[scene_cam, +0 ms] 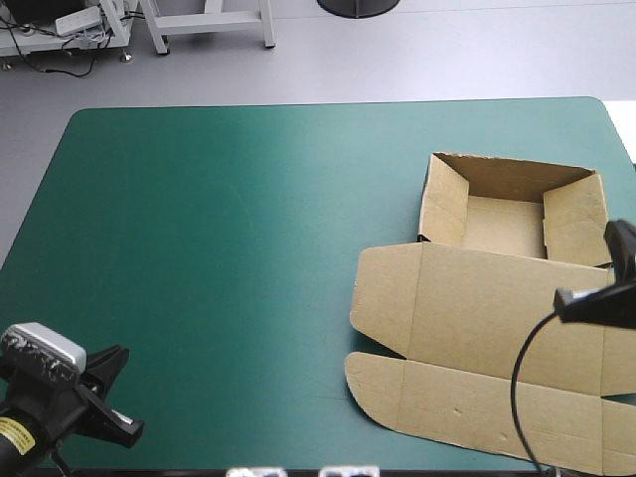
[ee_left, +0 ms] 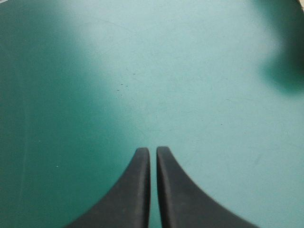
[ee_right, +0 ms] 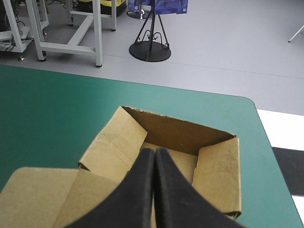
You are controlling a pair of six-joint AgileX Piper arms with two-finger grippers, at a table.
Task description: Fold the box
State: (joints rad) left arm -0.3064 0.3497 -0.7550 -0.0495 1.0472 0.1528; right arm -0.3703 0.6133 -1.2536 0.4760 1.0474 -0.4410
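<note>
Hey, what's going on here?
Two robot arms are working on a brown box. Its far part stands as an open tray with raised walls; the lid lies flat toward the near edge. The right end effector hovers shut over the lid, pointing at the tray. The left end effector is shut over bare teal-green cover, away from the box.

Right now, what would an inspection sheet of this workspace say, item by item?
Surface: table, teal-green cover, smooth.
Job's things: brown box on the table's right side; its far part stands as an open tray, lid and flaps lie flat.
Clutter: nothing seen.
Grippers: left gripper shut over bare cover; right gripper shut above the box, pointing at the tray.
Cables: black ones on the floor beyond the table's far left corner, besides the robot's own.
Surroundings: nothing seen at the table.
</note>
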